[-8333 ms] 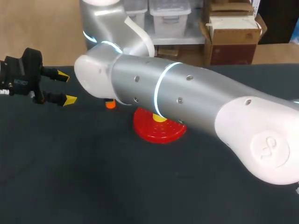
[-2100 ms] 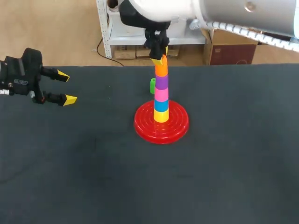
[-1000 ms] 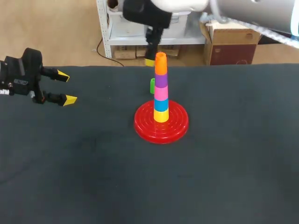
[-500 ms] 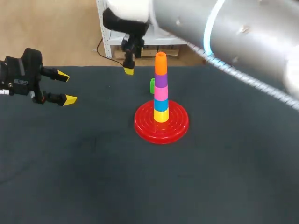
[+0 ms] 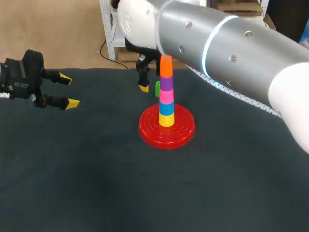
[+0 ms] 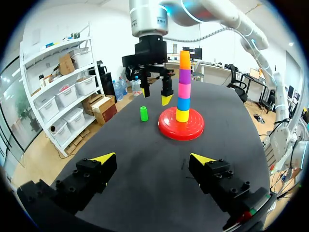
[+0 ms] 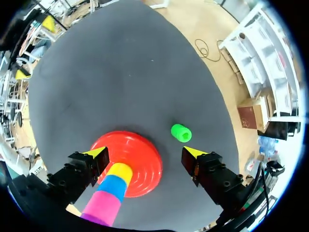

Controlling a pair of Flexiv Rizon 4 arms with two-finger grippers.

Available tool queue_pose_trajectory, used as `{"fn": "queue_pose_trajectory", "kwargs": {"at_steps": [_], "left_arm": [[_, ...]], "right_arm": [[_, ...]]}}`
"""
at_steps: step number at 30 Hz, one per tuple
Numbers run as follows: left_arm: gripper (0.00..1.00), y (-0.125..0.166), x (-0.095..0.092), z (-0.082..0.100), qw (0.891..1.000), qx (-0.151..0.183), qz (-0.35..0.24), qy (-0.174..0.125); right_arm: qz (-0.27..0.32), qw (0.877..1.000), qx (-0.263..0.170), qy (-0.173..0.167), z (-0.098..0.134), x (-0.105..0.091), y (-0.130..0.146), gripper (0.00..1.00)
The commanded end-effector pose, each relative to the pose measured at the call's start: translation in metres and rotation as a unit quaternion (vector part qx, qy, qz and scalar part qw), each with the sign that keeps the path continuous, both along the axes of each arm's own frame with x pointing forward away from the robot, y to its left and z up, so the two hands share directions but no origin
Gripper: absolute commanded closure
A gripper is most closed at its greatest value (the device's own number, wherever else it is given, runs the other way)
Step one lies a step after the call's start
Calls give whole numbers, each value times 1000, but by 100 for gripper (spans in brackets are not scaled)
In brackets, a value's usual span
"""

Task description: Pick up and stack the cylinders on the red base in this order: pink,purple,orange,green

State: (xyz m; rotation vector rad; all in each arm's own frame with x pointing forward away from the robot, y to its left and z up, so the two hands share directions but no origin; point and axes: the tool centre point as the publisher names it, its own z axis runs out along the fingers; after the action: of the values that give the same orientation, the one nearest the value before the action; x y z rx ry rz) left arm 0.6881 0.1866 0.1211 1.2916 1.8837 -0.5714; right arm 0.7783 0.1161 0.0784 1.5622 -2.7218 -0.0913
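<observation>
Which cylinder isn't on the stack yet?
The green cylinder. It sits alone on the table, apart from the red base, while the other five cylinders form the stack on that base.

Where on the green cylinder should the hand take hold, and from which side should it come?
Grip the green cylinder across its round side wall, coming down from above. It stands upright, apart from the red base, so both sides look free.
</observation>
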Motion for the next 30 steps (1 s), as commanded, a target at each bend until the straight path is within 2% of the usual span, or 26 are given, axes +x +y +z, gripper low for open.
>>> {"fn": "queue_pose_trajectory", "kwargs": {"at_steps": [1, 12, 22, 30], "left_arm": [[0, 1, -2, -1, 1000, -2, 1, -4], [0, 1, -2, -1, 1000, -2, 1, -4], [0, 1, -2, -1, 1000, -2, 1, -4], [0, 1, -2, -1, 1000, -2, 1, -4]], "right_arm": [[-4, 993, -51, 110, -7, 24, 4, 0], [-30, 986, -69, 150, -25, 50, -11, 0], [-12, 978, -89, 190, -38, 75, -3, 0], [-12, 971, -99, 218, -46, 78, -7, 0]]}}
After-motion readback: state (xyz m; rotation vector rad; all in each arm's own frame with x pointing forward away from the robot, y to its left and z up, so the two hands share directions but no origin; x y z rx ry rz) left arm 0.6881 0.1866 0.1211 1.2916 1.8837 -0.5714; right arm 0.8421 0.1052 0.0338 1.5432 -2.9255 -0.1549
